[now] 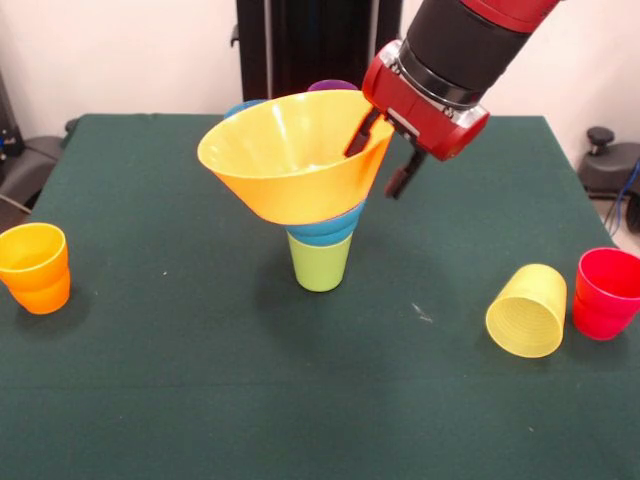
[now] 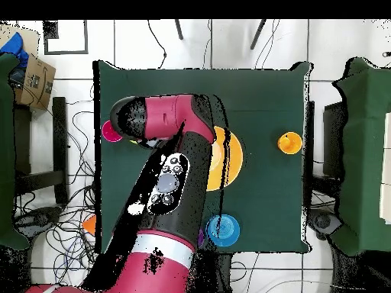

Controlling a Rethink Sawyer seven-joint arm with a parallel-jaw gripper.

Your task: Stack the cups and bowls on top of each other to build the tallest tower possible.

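A lime green cup stands upright mid-table with a small blue bowl seated in its mouth. A large yellow-orange bowl sits tilted on top of the blue bowl, with its mouth leaning to the left. My gripper is open around this bowl's right rim, one finger inside and one outside. In the overhead view the bowl shows beside my arm, which hides the gripper and the cups below.
An orange cup stands at the left. A yellow cup lies on its side at the right, next to an upright red cup. A blue bowl and a purple piece sit near the robot's base.
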